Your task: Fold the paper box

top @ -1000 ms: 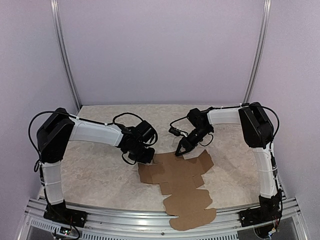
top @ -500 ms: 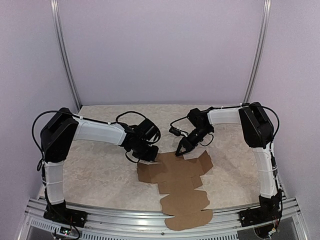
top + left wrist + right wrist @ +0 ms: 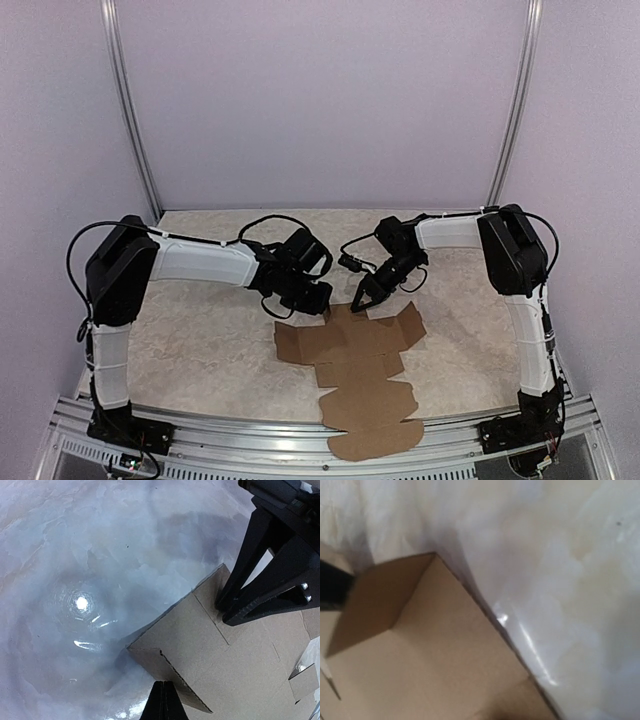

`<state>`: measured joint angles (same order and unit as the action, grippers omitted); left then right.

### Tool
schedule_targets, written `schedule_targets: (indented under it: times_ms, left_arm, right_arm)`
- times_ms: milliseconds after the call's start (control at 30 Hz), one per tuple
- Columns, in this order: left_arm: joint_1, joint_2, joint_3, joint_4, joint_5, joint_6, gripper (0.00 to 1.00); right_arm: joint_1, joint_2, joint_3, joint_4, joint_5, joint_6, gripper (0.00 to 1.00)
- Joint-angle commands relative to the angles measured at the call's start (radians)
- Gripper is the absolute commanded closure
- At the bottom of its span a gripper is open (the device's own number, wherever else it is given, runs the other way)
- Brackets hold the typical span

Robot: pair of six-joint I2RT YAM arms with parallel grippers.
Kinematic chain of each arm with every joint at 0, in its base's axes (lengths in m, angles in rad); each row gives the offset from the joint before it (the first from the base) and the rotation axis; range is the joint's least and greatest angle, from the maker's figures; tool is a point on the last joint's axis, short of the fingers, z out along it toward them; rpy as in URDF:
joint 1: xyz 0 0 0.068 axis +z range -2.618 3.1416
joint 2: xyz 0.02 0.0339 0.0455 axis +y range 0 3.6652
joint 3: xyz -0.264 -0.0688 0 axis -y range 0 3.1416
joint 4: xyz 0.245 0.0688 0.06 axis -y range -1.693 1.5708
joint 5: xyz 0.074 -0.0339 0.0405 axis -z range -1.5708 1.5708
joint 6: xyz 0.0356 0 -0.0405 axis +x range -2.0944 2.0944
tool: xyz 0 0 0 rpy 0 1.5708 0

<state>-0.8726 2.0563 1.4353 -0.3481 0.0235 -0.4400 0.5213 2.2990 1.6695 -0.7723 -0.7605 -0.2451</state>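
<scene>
The paper box (image 3: 355, 365) lies as a flat brown die-cut sheet on the table, its near end overhanging the front rail. My left gripper (image 3: 318, 308) is shut at the sheet's far left corner. In the left wrist view its closed tips (image 3: 162, 692) touch a small flap (image 3: 160, 662) that is tilted up off the paper box (image 3: 235, 670). My right gripper (image 3: 358, 305) stands on the far edge, its black fingers (image 3: 260, 580) drawn together and resting on top of the cardboard with nothing seen between them. The right wrist view shows blurred cardboard (image 3: 435, 655) and table; its own fingers are hidden.
The marbled table (image 3: 200, 340) spreads left and right of the sheet. An aluminium rail (image 3: 250, 440) runs along the near edge between both arm bases. Pale walls and two upright posts (image 3: 130, 120) close the back.
My left gripper has moved right to the sheet's far left corner and lifted the small flap. The sheet has shifted slightly left. The right arm has not moved.
</scene>
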Motion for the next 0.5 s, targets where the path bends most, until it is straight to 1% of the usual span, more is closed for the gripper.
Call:
schedule_targets:
  times_ms: [0, 467]
  left_arm:
    - [-0.011, 0.044, 0.022, 0.046, 0.059, 0.011, 1.0]
    - [-0.012, 0.151, 0.046, 0.079, 0.1, -0.005, 1.0]
  right_arm:
    - [0.004, 0.127, -0.07, -0.039, 0.225, -0.005, 0.88]
    - [-0.004, 0.122, -0.062, -0.047, 0.22, -0.006, 0.88]
